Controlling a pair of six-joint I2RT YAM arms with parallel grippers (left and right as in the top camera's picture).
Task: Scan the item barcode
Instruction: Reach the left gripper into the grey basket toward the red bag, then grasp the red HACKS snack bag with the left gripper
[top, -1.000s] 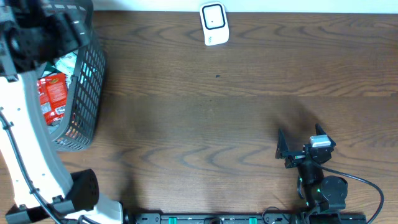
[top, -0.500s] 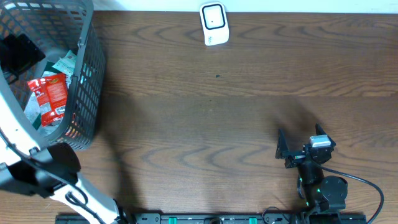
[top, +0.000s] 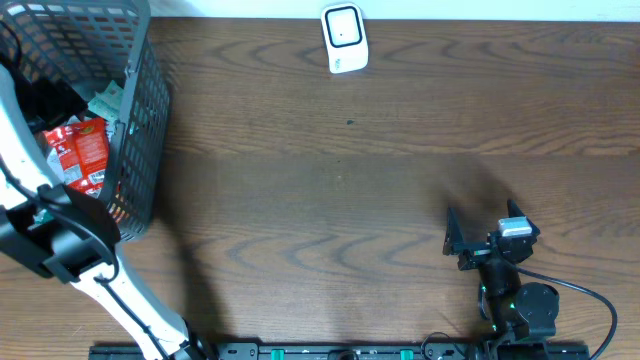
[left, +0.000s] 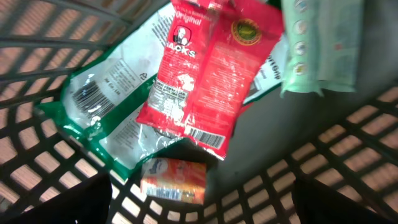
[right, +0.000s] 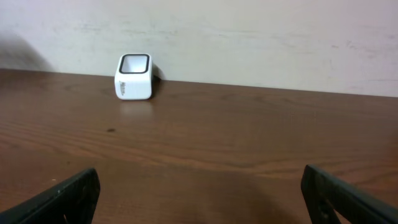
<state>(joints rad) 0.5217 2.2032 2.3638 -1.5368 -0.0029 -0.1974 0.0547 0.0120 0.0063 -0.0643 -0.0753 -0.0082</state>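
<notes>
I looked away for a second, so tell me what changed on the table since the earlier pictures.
The left arm swung its elbow toward the table's back and reached into the basket; its open fingers now hang over the red packet, holding nothing. Basket, scanner and right arm stayed put.

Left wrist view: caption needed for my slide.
Open left tool hovers over red packet, green packet, orange box in basket.

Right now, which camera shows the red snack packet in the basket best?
The left wrist view: the red snack packet lies large and close, label and barcode visible. The overhead view shows it small, inside the basket, beside the left arm. The right wrist view misses it entirely.
</notes>
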